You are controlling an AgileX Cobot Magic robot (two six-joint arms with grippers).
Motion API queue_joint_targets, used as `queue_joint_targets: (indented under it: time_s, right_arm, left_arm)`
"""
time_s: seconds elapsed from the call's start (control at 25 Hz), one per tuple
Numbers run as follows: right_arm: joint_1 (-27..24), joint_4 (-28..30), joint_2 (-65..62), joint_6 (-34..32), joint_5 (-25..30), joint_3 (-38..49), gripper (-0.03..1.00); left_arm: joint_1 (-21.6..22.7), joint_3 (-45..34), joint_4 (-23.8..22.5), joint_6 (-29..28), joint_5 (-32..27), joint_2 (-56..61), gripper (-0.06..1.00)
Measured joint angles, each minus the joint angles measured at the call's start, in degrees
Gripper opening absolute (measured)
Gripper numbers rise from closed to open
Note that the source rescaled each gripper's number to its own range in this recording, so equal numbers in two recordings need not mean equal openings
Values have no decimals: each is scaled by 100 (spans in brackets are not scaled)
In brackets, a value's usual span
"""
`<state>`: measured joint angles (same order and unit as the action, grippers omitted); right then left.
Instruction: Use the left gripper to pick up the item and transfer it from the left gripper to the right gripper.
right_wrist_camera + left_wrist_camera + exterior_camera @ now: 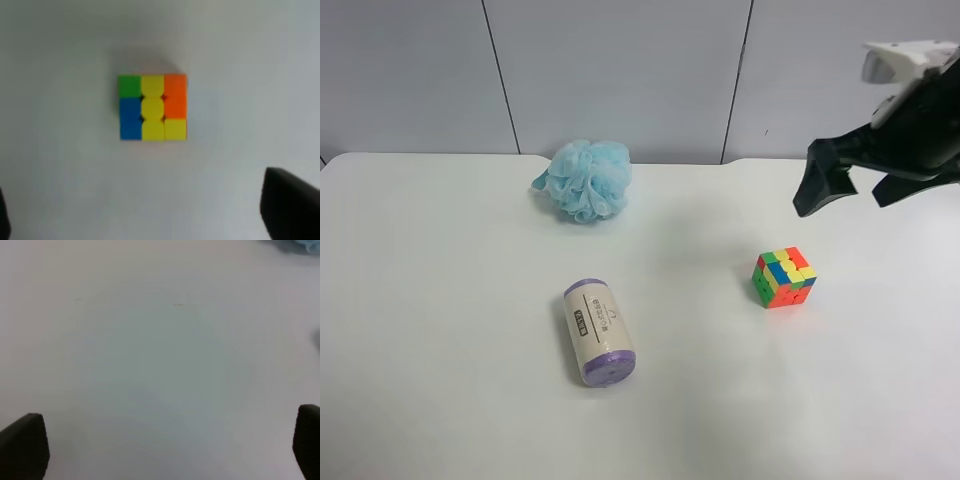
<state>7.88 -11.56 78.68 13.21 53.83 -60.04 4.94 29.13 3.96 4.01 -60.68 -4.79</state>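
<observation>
The item, a small puzzle cube [783,277] with orange, green, yellow, blue and red squares, sits on the white table [440,300] at the exterior high view's right. The right gripper [850,195] hangs open above and behind it, apart from it. The right wrist view looks straight down on the cube [152,107], with the right gripper [150,220] spread wide and empty. The left gripper [165,445] is open and empty over bare table in the left wrist view. It is out of the exterior high view.
A light blue mesh bath puff [587,180] lies at the back middle of the table, and its edge shows in the left wrist view [300,244]. A white roll with purple ends [598,331] lies near the front middle. A grey panelled wall stands behind.
</observation>
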Motion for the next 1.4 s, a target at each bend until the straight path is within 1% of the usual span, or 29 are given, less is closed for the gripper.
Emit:
queue_joint_targets:
  time_s: [0.4,0.44,0.8,1.08,1.2,1.4]
  right_arm:
    - [0,26,-2000,-22,1428,0,100]
    - [0,42,-2200,-46,1486,0,100]
    - [0,55,-3912,-135,1581,0,100]
    - [0,358,-4895,-399,1586,119,100]
    - [0,366,-5336,-482,1586,709,100]
    - [0,532,-6054,-682,1531,1984,100]
  left_arm:
    - [0,0,0,0,0,0,99]
    - [0,0,0,0,0,0,99]
    - [0,0,0,0,0,0,99]
    - [0,0,0,0,0,0,99]
    - [0,0,0,0,0,0,99]
    - [0,0,0,0,0,0,99]
